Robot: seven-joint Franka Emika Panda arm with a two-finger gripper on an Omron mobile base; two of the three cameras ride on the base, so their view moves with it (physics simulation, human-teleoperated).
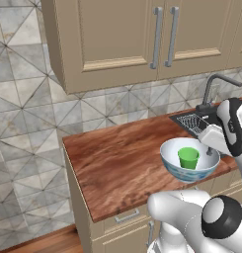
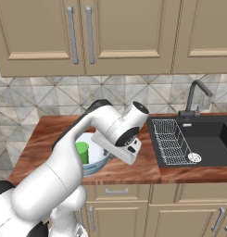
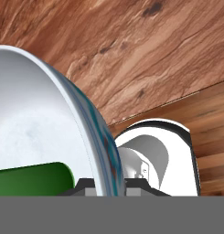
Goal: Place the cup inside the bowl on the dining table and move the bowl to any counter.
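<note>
The bowl (image 1: pixel 189 160) hangs above the counter (image 1: pixel 127 163) near its front edge, close to the sink (image 2: pixel 198 139), with the cup (image 1: pixel 188 157) inside. The jaws pinch its thin rim. The bowl looks stiff and smooth and could slip; the cup stands loose, so tilting seems risky.

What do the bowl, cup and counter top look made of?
Bowl: likely glazed ceramic, smooth white inside, blue pattern outside. Cup: probably plastic, flat uniform green, no sheen. Counter: looks like wood or wood-look laminate, reddish-brown grain with a slight gloss.
</note>
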